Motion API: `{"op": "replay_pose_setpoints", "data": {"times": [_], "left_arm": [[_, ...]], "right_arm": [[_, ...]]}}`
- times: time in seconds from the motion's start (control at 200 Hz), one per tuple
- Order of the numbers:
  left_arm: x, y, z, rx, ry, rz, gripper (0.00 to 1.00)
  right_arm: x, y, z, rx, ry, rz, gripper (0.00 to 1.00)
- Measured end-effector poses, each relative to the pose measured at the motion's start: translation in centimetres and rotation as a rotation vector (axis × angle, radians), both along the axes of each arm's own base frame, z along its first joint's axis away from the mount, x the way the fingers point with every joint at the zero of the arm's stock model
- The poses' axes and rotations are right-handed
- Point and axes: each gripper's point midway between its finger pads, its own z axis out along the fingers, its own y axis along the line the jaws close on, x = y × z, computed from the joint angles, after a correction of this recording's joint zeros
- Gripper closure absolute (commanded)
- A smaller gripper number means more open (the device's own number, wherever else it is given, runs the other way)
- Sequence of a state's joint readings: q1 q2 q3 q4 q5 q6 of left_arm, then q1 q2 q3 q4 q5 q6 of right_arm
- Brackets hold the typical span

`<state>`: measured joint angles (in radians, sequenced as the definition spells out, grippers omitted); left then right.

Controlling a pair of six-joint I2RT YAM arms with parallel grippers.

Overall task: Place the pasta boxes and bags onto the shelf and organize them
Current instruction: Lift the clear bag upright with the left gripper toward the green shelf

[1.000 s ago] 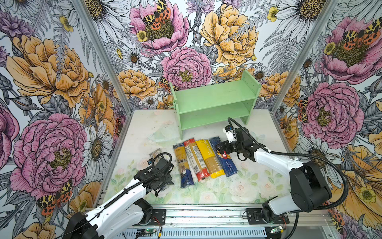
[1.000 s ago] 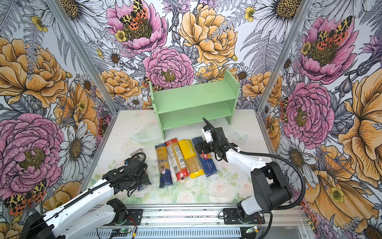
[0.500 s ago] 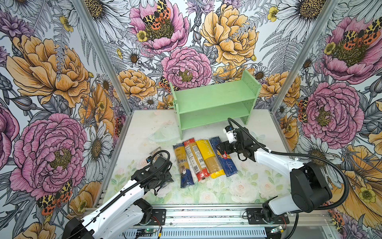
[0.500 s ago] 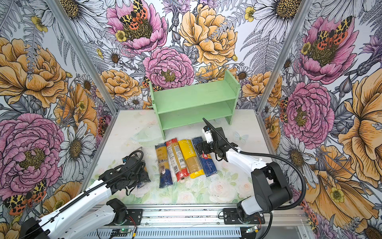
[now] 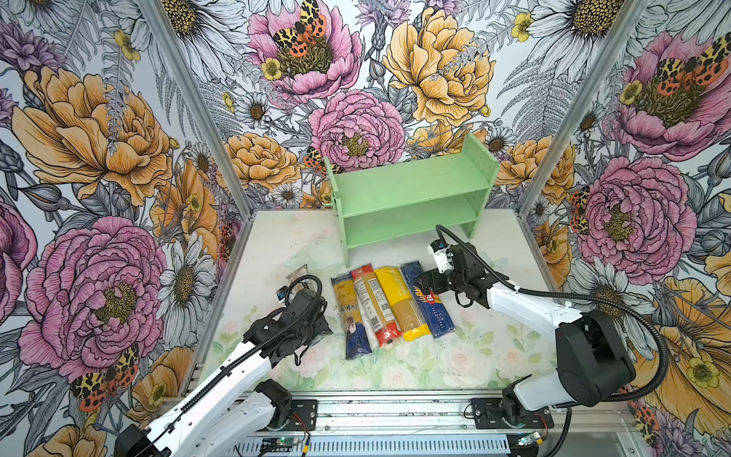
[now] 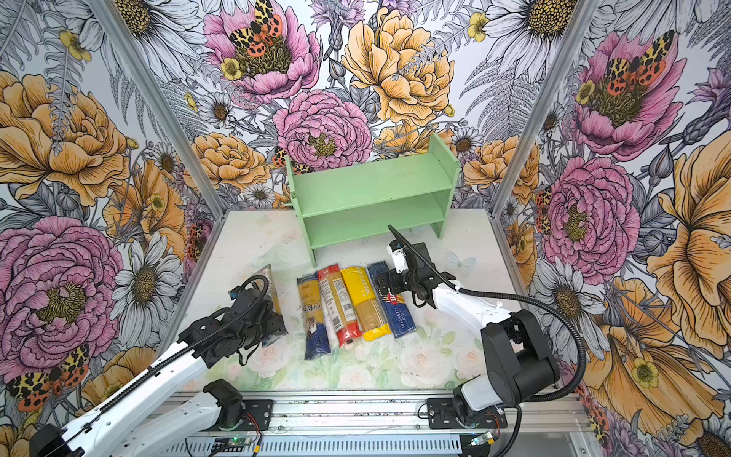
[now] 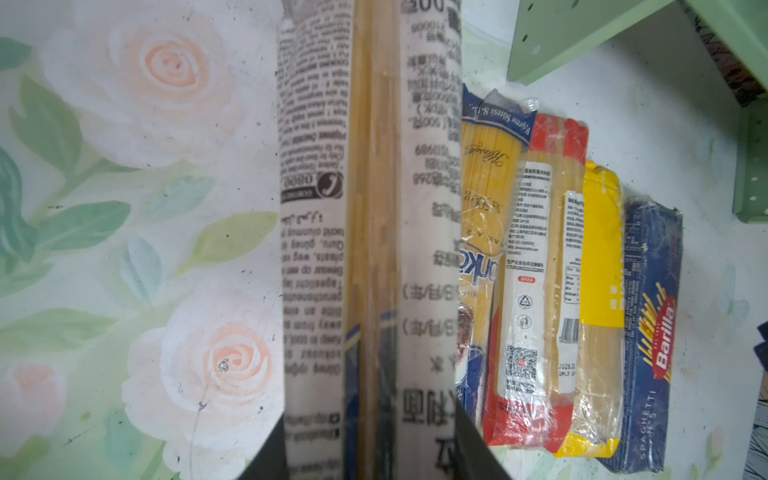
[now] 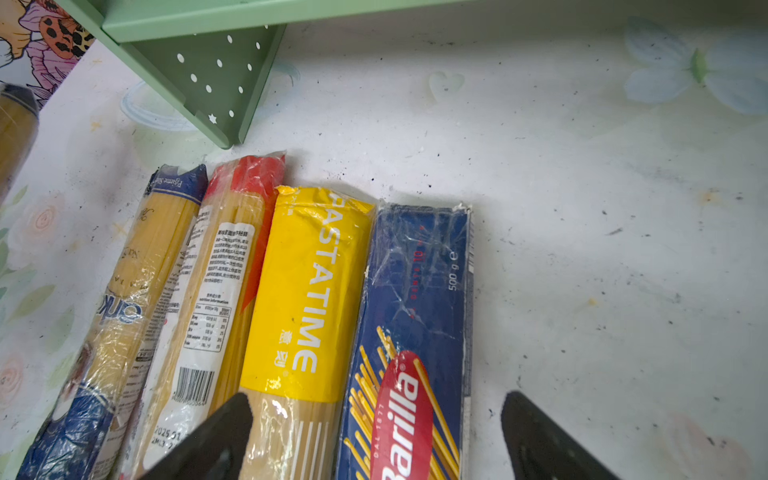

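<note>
Top views: the left arm [image 5: 237, 368] lies low over the desk [image 5: 269, 245], the left end effector [image 5: 312, 320] clenched on a clear bag [image 5: 299, 273]. Left wrist: that bag runs beside four packs [image 7: 540, 270]. Right wrist: the right end effector [image 8: 374, 436] is splayed wide above the Barilla box [image 8: 415, 291], near the shelf [image 8: 199, 70].

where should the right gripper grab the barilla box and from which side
Take the Barilla box across its narrow width, around mid-length, coming straight down from above. It lies flat and long, so only its long edges fit the open right gripper. One long edge faces bare table; the other sits against the Pastatime bag, so that finger likely must wedge in.
</note>
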<state>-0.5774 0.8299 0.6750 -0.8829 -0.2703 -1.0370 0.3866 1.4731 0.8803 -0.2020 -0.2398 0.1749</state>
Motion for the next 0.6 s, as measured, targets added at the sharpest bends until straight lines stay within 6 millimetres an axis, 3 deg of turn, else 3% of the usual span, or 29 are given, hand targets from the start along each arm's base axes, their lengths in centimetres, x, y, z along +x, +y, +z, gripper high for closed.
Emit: {"op": "replay_pose_setpoints", "data": {"times": [0.195,0.601], "left_arm": [[1.1,0.4,3.0,0.031,-0.075,-0.002,1.00],[3.5,1.3,12.0,0.132,-0.299,-0.032,1.00]], "right_arm": [[0.0,-0.3,-0.1,-0.005,0.006,-0.005,0.04],[-0.1,-0.8,-0.5,-0.017,0.021,-0.018,0.04]]}}
